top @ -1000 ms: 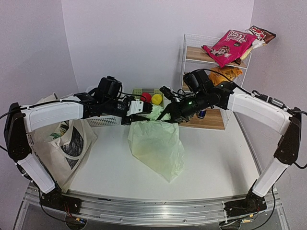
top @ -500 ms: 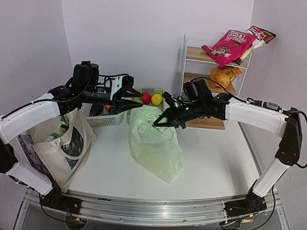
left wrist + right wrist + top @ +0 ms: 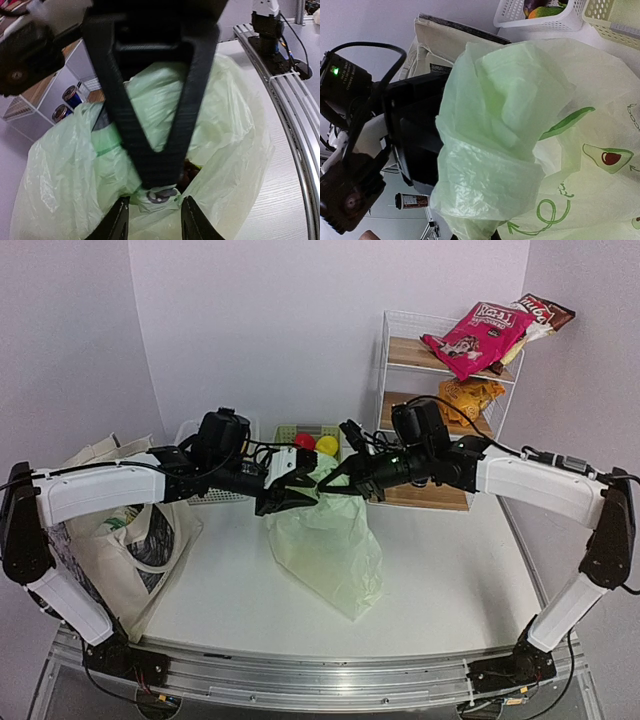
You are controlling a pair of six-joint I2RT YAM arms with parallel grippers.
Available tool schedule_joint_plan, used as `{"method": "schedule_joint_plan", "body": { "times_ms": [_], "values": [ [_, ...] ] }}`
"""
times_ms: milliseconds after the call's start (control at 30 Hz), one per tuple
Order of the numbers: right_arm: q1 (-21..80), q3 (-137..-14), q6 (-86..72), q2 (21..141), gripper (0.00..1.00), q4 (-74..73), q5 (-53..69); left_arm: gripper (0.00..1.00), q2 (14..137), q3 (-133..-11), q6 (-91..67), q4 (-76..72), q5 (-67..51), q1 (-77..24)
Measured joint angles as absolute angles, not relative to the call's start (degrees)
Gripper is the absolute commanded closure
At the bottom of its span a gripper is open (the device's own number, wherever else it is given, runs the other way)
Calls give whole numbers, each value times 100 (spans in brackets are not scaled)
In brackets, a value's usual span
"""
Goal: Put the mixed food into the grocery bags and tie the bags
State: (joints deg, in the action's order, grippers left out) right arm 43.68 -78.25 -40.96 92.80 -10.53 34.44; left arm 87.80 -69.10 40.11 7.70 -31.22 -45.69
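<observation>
Down from its raised pose, my left gripper (image 3: pixel 284 498) has swung back to the mouth of the plastic bag (image 3: pixel 326 545), which slumps in the middle of the table (image 3: pixel 450 570). Its jaws stand partly apart, gripping nothing, straddling bunched plastic. My right gripper (image 3: pixel 342 476) is clamped on the bag's raised top edge, close to my left. The canvas tote (image 3: pixel 120 540) stands at the table's left edge.

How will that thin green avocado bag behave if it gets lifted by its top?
Probably floppy: the plastic bag bunches and sags below the right gripper. Likely light itself, since the film is see-through thin. The dark contents inside may swing or shift.
</observation>
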Motion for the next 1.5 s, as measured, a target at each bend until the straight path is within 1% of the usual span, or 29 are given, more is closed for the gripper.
{"method": "schedule_joint_plan", "body": {
  "times_ms": [67, 233, 333, 567, 667, 800, 900, 1000, 1233, 1500],
  "values": [
    [4368, -7754, -4089, 9239, 100, -1016, 3461, 72, 8801, -6849, 3947, 635, -2912, -4569],
    [4368, -7669, -4033, 9218, 100, -991, 3501, 62, 8784, -6697, 3827, 426, -2684, -4556],
    [4368, -7669, -4003, 9218, 100, -951, 3600, 60, 8707, -6522, 3796, 445, -2775, -4524],
    [4368, -7669, -4003, 9218, 100, -694, 3791, 63, 8696, -6506, 3645, 426, -3191, -4506],
    [4368, -7669, -4003, 9218, 100, -650, 3809, 67, 8696, -6508, 3560, 383, -3361, -4506],
    [4368, -7646, -3999, 9218, 100, -612, 3809, 64, 8674, -6508, 3434, 356, -3539, -4505],
    [4368, -7594, -3996, 9218, 100, -578, 3799, 64, 8560, -6508, 3415, 351, -3701, -4499],
    [4368, -7581, -3986, 9218, 100, -558, 3791, 70, 8408, -6508, 3388, 347, -3853, -4499],
    [4370, -7581, -3986, 9220, 100, -550, 3808, 73, 8342, -6508, 3288, 349, -3931, -4495],
    [4371, -7581, -3991, 9220, 100, -509, 3878, 79, 8538, -6524, 3284, 289, -3585, -4495]
  ]
}}
